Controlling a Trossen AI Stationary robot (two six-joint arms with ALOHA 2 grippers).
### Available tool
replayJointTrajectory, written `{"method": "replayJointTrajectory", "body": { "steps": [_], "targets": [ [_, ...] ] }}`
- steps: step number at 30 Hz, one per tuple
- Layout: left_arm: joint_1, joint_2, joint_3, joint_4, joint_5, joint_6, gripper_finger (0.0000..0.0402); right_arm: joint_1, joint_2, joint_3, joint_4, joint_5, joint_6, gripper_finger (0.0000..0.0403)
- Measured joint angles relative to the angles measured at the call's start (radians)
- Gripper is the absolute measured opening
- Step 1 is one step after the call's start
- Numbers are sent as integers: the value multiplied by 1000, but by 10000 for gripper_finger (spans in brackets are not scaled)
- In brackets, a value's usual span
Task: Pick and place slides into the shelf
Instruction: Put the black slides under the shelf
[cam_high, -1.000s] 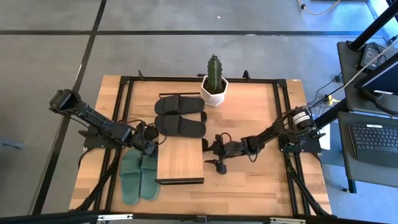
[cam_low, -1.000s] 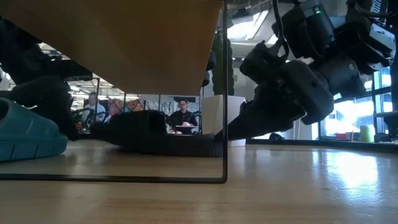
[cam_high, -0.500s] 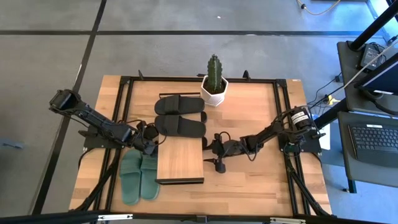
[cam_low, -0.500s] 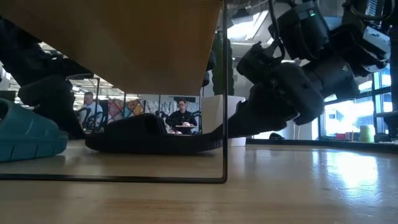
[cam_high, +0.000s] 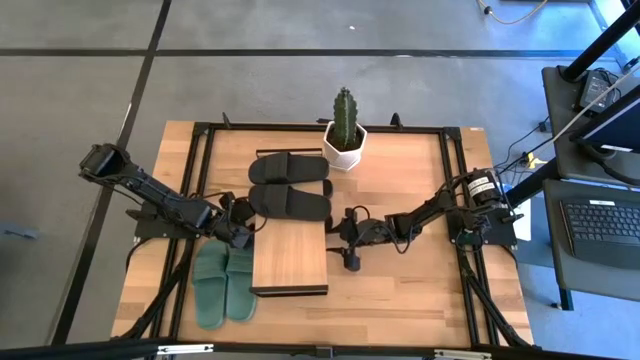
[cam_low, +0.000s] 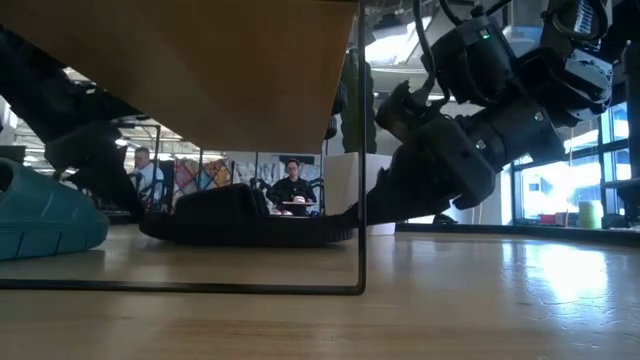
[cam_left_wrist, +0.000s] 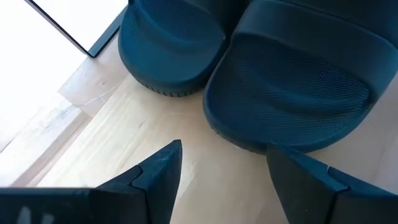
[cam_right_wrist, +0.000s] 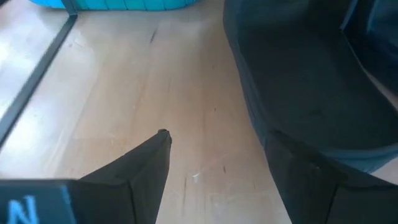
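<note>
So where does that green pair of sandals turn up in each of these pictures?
High view: green pair, lower left, beside the shelf.
Low view: one green sandal at the far left edge.
Left wrist view: both toes fill the top, just ahead of the open left gripper.
Right wrist view: a green sliver at the top edge.
Shared landmark: the shelf's black frame.

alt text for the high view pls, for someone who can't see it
Overhead view of a wooden table where two dark robot arms reach inward toward a low wooden shelf: the left gripper at its left side, the right gripper at its right. Two black slides lie on top of the shelf, a green pair left of it, beside a potted cactus.
</note>
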Motion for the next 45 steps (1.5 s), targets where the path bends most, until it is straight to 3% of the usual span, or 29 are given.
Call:
{"method": "replayJointTrajectory", "body": {
  "steps": [15, 22, 28, 45],
  "targets": [
    [2, 0, 0, 37, -8, 7, 225, 0, 0, -1, -26, 8, 2, 259],
    [2, 0, 0, -3, 95, 2, 225, 0, 0, -1, -26, 8, 3, 259],
    [2, -10, 0, -55, 114, -27, 225, 0, -3, -1, -29, 8, 3, 259],
    [-68, -280, 0, -322, 164, -104, 225, 3, -47, -2, -74, 8, -14, 259]
  ]
}}
